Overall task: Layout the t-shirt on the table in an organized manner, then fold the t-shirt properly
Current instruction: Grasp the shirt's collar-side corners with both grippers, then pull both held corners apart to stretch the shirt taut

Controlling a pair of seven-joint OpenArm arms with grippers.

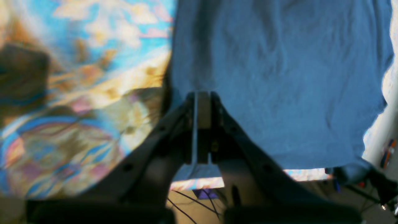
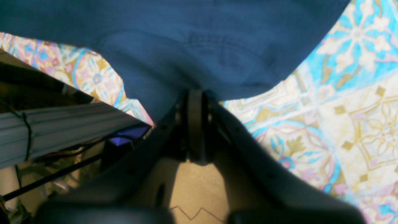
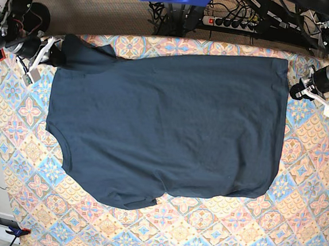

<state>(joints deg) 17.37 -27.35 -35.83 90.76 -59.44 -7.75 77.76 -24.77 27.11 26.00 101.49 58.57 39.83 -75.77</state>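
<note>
No print, label or writing shows anywhere on the cloth. One t-shirt (image 3: 169, 129), plain dark navy, soft and faintly creased, lies spread nearly flat across the middle of the table (image 3: 294, 226), whose cover is a tile pattern of pastel orange, pink and blue medallions. The shirt's near hem curves and bunches slightly; a sleeve folds up at its far corner. At that far edge two arms work: the right gripper (image 2: 195, 93) is clenched on the t-shirt's stitched sleeve fabric, and the left gripper (image 1: 203, 93) hovers shut and empty near the shirt's opposite corner hem.
</note>
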